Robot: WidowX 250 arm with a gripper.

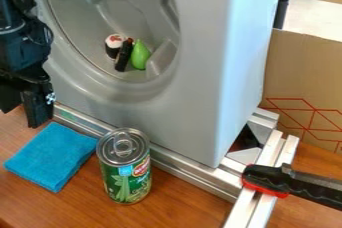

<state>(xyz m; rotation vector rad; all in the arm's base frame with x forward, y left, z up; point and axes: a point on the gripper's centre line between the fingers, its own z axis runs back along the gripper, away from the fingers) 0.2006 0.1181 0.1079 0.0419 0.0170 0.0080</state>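
The black gripper (pixel 23 113) hangs at the left edge, in front of the grey washer-like machine (pixel 200 72), its fingers apart with nothing visible between them. Just below and right of it, a folded blue cloth (pixel 52 156) lies on the wooden table. A green can (pixel 125 167) with a silver lid stands upright to the right of the cloth. Inside the machine's round opening, a green pear-shaped thing (pixel 140 55), a dark elongated thing (pixel 123 55) and a black-and-white round piece with a reddish top (pixel 114 44) sit close together.
A metal rail (pixel 194 172) runs along the machine's base, between it and the can. At the lower right is a black-and-red clamp (pixel 267 179) on the metal frame. Behind it stands a cardboard panel (pixel 304 77) with red lines. The wooden table (pixel 180 204) spans the front.
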